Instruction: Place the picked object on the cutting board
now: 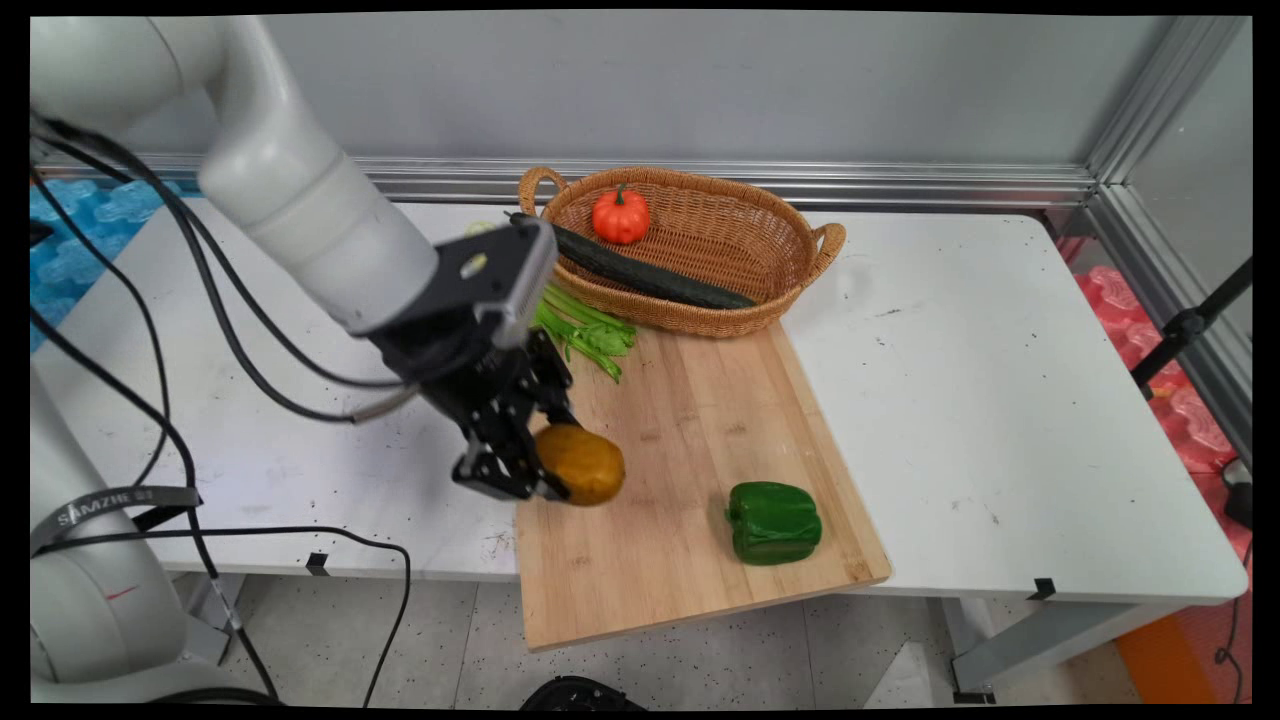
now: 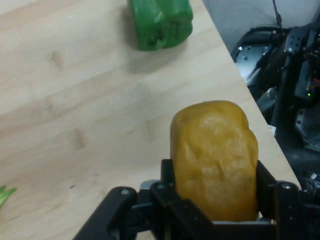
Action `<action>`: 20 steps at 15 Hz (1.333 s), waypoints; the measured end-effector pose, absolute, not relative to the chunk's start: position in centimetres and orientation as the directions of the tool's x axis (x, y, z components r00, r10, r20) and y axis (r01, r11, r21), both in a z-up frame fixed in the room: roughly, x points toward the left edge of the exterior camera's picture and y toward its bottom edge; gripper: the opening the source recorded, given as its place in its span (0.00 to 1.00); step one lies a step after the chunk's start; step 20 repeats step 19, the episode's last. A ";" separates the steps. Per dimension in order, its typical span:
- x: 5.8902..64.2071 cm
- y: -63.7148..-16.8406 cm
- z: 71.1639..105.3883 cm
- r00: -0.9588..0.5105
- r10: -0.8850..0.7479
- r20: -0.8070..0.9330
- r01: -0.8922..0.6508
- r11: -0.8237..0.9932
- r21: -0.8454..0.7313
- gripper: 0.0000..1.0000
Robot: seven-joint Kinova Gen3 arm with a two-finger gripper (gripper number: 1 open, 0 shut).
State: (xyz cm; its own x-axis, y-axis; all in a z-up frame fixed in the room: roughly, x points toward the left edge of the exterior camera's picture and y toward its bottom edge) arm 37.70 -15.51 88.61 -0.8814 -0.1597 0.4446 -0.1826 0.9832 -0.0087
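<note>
My black gripper is shut on a yellow-brown potato, held well above the left side of a wooden cutting board. The hand view shows the potato squeezed between both fingers, over the board near its edge. A green bell pepper lies on the board's near right part, apart from the potato; it also shows at the top of the hand view as the pepper.
A wicker basket at the back holds a small red pumpkin and a long dark cucumber. Green stalks lie on the board's far left corner. Black cables hang left of the gripper. The board overhangs the table's front edge.
</note>
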 end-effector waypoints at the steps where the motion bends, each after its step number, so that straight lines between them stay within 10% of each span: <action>1: 37.3 -15.4 87.9 -0.883 -0.152 0.444 -0.176 0.984 -0.011 0.00; 15: 33.6 -14.8 79.4 -0.909 -0.072 0.411 -0.094 0.995 -0.034 0.00; 16: 33.5 -14.7 79.2 -0.909 -0.068 0.412 -0.091 0.995 -0.036 1.00; 20: 33.4 -14.7 78.9 -0.906 -0.057 0.419 -0.084 0.995 -0.046 1.00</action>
